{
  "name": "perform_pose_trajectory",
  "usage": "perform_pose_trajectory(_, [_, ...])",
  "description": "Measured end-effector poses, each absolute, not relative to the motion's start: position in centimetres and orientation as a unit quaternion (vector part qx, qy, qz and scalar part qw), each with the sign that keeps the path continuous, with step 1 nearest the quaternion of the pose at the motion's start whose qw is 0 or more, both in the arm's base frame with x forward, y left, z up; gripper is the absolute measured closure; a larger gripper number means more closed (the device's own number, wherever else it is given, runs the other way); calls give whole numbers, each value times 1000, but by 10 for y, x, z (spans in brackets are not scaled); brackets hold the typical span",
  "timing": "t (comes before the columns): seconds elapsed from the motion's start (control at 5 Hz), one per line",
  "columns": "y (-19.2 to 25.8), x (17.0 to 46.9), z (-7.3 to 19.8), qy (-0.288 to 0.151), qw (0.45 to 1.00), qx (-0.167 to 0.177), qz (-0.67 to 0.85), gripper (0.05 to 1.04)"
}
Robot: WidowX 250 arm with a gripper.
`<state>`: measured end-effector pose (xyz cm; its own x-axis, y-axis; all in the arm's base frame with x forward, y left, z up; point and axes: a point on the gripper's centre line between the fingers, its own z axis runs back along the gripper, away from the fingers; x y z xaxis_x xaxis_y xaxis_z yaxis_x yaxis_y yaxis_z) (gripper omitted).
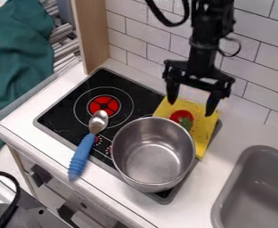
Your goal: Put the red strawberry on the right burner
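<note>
At the right of the pot (153,158), the grey sink (254,191) was seen. At the pot's left, a blue-handled spoon (83,153) was laid. Just behind the pot, the red strawberry (181,116) was placed on the yellow cloth (204,131). Behind the pot also, higher up, the gripper (192,104) was held wide open, with nothing gripped.
</note>
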<state>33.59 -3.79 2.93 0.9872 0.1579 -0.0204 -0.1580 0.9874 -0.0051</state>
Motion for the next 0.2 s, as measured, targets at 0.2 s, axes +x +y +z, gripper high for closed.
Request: perform_pose_trajectory(0.2, [-39,339,36,-6,997,-7,77,77])
